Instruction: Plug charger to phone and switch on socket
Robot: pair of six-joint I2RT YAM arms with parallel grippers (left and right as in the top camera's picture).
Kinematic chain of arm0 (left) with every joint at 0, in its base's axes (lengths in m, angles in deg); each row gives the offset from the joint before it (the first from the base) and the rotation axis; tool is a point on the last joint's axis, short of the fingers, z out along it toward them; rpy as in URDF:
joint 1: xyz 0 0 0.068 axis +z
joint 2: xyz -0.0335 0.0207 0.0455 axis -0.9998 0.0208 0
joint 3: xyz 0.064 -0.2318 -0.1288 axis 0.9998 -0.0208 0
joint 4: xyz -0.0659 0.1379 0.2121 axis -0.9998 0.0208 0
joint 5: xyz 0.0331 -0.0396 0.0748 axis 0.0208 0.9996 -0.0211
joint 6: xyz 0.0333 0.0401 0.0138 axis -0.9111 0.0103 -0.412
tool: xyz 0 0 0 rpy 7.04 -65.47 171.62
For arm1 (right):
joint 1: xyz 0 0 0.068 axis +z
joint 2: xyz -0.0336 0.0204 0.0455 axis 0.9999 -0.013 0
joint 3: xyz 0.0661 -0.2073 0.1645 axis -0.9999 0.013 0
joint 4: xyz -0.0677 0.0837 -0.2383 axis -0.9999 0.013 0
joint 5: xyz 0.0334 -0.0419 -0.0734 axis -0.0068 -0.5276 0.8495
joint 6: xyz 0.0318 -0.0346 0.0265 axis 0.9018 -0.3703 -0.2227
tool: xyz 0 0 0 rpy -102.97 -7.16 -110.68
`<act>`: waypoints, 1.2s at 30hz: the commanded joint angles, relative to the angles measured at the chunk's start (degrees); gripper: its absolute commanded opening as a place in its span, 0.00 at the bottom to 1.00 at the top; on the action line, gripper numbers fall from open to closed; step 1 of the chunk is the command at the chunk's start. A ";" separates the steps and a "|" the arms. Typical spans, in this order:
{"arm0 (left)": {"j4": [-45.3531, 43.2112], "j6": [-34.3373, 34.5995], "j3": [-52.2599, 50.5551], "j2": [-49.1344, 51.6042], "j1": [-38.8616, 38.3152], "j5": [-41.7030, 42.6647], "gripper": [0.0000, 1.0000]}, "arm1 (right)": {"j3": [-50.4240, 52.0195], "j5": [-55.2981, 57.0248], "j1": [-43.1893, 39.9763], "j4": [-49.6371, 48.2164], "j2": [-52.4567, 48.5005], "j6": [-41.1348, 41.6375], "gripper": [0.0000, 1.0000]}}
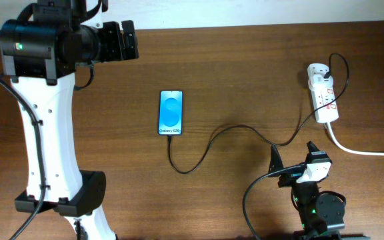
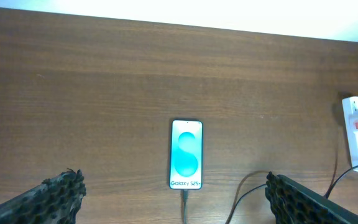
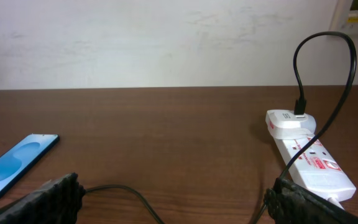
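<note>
Right pincer (image 1: 293, 157): jaws wide, empty, low at the near bench (image 1: 245, 67) edge, with the socket (image 1: 324, 93) ahead and slightly to its right. Left pincer (image 1: 121, 41): also spread and empty, far left, well apart from the phone (image 1: 171, 112).

Charger (image 3: 299, 106) tip meets the phone's near short edge; seating not discernible.

Likely step: the switch. Best pressed with one fingertip, straight down, clear of the cable arch.

Phone lies flat mid-bench, long axis near-to-far, lettered end nearest. Socket lies roughly parallel, slightly skewed.
</note>
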 commanded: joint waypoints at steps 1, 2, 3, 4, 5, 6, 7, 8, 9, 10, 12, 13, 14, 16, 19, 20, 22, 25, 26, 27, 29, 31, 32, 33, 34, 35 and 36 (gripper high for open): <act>0.15 -0.35 0.46 -0.66 0.00 -0.42 0.99 | 0.28 -0.74 -0.33 0.31 0.63 -0.42 0.98; 0.46 -0.35 0.46 -0.66 0.00 -0.42 0.99 | 0.28 -0.74 -0.33 0.33 0.63 -0.42 0.98; 0.44 -0.35 0.46 -0.66 0.00 -0.85 0.99 | 0.28 -0.74 -0.33 0.33 0.63 -0.42 0.98; 0.52 -0.35 0.46 -0.66 0.00 -0.87 0.99 | 0.28 -0.74 -0.33 0.33 0.63 -0.42 0.98; 0.55 -0.61 0.44 -0.57 0.00 -1.33 0.99 | 0.28 -0.74 -0.33 0.33 0.63 -0.42 0.98; 0.48 -0.83 0.31 -0.55 0.00 -1.38 0.99 | 0.28 -0.74 -0.33 0.33 0.63 -0.42 0.98; 0.48 -0.81 0.24 -0.57 0.24 -1.49 0.99 | 0.28 -0.74 -0.33 0.33 0.63 -0.42 0.98; 0.46 -0.83 0.17 -0.68 0.26 -1.95 0.99 | 0.28 -0.74 -0.33 0.33 0.63 -0.42 0.98; 0.35 -0.98 -0.39 -0.87 0.26 -2.34 0.99 | 0.28 -0.74 -0.33 0.33 0.63 -0.42 0.98; 0.07 -1.01 -1.07 -1.18 0.26 -2.38 0.99 | 0.28 -0.74 -0.33 0.33 0.63 -0.42 0.98; -2.12 -0.98 -5.29 -3.13 0.26 -2.08 0.99 | 0.28 -0.74 -0.33 0.33 0.63 -0.42 0.98; -3.76 -0.98 -7.74 -4.31 0.26 -1.97 0.99 | 0.28 -0.74 -0.33 0.33 0.63 -0.42 0.98; -6.56 -0.98 -11.61 -6.10 0.26 -1.81 0.99 | 0.28 -0.74 -0.33 0.33 0.63 -0.42 0.98; -12.41 -0.98 -19.58 -9.75 0.26 -1.20 0.99 | 0.28 -0.74 -0.33 0.33 0.63 -0.42 0.98; -21.81 -0.98 -33.03 -16.04 0.26 -1.20 0.99 | 0.28 -0.74 -0.33 0.33 0.63 -0.42 0.98; -25.03 -0.98 -37.88 -18.56 0.26 -1.22 0.99 | 0.28 -0.74 -0.33 0.33 0.63 -0.42 0.98; -29.33 -1.03 -44.65 -22.27 0.26 -1.29 0.99 | 0.28 -0.74 -0.33 0.31 0.63 -0.42 0.98; -39.08 -3.78 -58.90 -30.77 0.26 -1.29 0.99 | 0.28 -0.74 -0.33 0.31 0.63 -0.42 0.98; -41.59 -4.50 -62.62 -33.16 0.26 -1.29 0.99 | 0.28 -0.74 -0.33 0.33 0.63 -0.42 0.98; -44.87 -5.14 -67.49 -36.39 0.26 -1.29 0.99 | 0.28 -0.74 -0.33 0.33 0.63 -0.42 0.98; -50.84 -6.43 -75.89 -42.05 0.26 -1.31 0.99 | 0.28 -0.74 -0.33 0.33 0.63 -0.42 0.98; -56.19 -7.23 -83.38 -47.21 0.26 -1.33 0.99 | 0.28 -0.74 -0.33 0.33 0.63 -0.42 0.98; -59.12 -7.23 -87.60 -50.27 0.37 -1.49 0.99 | 0.28 -0.74 -0.33 0.33 0.63 -0.42 0.98; -61.77 -7.21 -91.69 -53.33 0.76 -1.40 0.99 | 0.28 -0.74 -0.33 0.33 0.63 -0.42 0.98; -64.06 -7.21 -95.49 -56.11 1.25 -1.27 0.99 | 0.28 -0.74 -0.33 0.33 0.63 -0.42 0.98; -66.23 -7.21 -99.21 -58.82 1.81 -1.25 0.99 | 0.28 -0.74 -0.33 0.33 0.63 -0.42 0.98; -67.36 -7.21 -101.29 -60.46 2.16 -1.25 0.99 | 0.28 -0.74 -0.33 0.33 0.63 -0.42 0.98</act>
